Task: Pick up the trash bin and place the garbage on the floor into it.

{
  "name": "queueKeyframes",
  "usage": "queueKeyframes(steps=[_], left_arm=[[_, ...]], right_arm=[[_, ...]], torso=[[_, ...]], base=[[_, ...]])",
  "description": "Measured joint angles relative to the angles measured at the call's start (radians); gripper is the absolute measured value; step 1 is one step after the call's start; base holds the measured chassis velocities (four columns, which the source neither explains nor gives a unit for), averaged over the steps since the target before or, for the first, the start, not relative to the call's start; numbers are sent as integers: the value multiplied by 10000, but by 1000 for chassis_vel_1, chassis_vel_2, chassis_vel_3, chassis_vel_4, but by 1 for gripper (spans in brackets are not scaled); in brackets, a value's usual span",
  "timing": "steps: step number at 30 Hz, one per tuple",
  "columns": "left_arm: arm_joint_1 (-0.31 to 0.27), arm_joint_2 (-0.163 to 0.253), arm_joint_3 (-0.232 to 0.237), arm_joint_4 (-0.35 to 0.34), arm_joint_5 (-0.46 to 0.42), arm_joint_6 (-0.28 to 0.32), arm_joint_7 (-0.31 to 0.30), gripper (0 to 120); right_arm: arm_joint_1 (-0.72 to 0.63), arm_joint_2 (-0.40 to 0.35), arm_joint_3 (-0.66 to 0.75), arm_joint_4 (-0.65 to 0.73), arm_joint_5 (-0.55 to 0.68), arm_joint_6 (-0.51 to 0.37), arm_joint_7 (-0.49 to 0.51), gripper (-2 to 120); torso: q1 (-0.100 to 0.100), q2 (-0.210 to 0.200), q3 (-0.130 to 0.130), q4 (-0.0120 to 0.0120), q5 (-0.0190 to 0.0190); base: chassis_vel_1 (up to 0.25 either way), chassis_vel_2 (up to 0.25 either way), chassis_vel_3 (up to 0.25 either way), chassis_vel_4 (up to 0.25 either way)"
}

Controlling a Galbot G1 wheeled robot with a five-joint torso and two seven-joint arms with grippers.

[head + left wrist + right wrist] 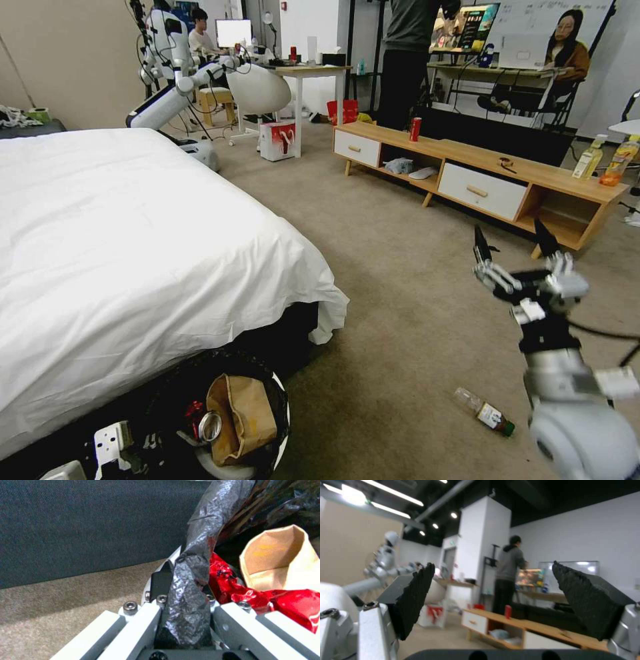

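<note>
The trash bin (168,399), white with a black bag over its rim, sits low at the foot of the bed. Inside it lie a tan paper bag (243,413) and a crushed red can (193,410). My left gripper (181,587) is shut on the bin's bag-covered rim (196,570), with the paper bag (280,565) and crushed can (266,597) just beyond. A small clear green-capped bottle (485,411) lies on the carpet. Above and beyond that bottle my right gripper (513,250) is raised, open and empty (496,600).
A white bed (133,233) fills the left. A low wooden TV stand (480,167) runs along the right, bearing an upright red can (415,129) and two tall drink bottles (590,157). Another robot (173,80) stands behind the bed. Carpet lies between the bed and the stand.
</note>
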Motion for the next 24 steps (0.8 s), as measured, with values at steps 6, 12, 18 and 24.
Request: queueKeyframes(steps=[6, 12, 18, 24], left_arm=[[31, -20, 65, 36, 238, -141, 37, 1], [18, -15, 168, 141, 431, -253, 87, 1], [-2, -12, 265, 239, 720, -365, 252, 1], [-23, -8, 375, 306, 976, -486, 423, 1]], right_arm=[[-1012, 1142, -28, -282, -1118, 476, 0, 90], [-1382, 1397, -221, -565, -1361, 581, -42, 90], [-1390, 1551, -311, -905, -1376, 585, -87, 90], [-1443, 1747, -292, -1065, -1514, 601, -169, 93]], torso=[[0, 0, 0, -1, 0], [0, 0, 1, -1, 0], [1, 0, 1, 1, 0], [1, 0, 1, 1, 0]], base=[[0, 0, 0, 0], [0, 0, 0, 0], [0, 0, 0, 0], [0, 0, 0, 0]])
